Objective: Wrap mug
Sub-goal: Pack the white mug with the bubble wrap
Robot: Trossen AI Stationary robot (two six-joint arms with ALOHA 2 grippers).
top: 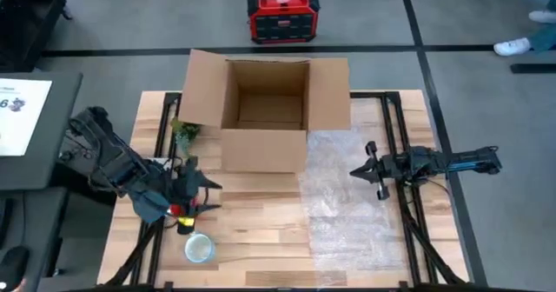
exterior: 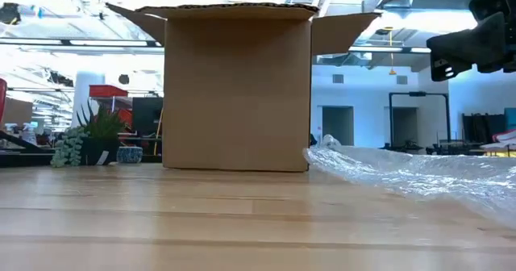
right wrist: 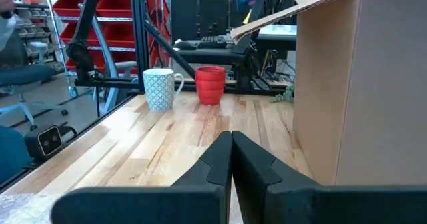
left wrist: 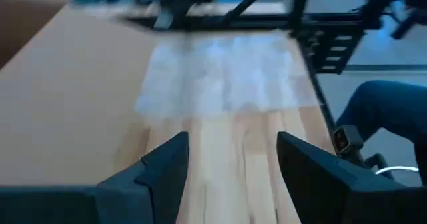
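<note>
The mug is pale with a fine pattern and stands on its base near the table's front left; it also shows in the right wrist view. A sheet of bubble wrap lies flat on the table's right half, also in the left wrist view and the low view. My left gripper hovers open at the left, just beyond the mug, with nothing between its fingers. My right gripper is shut over the wrap's far right part and holds nothing.
An open cardboard box stands at the far middle of the table. A red cup stands beside the mug, partly under my left gripper. A small potted plant sits left of the box. Bare wood lies between mug and wrap.
</note>
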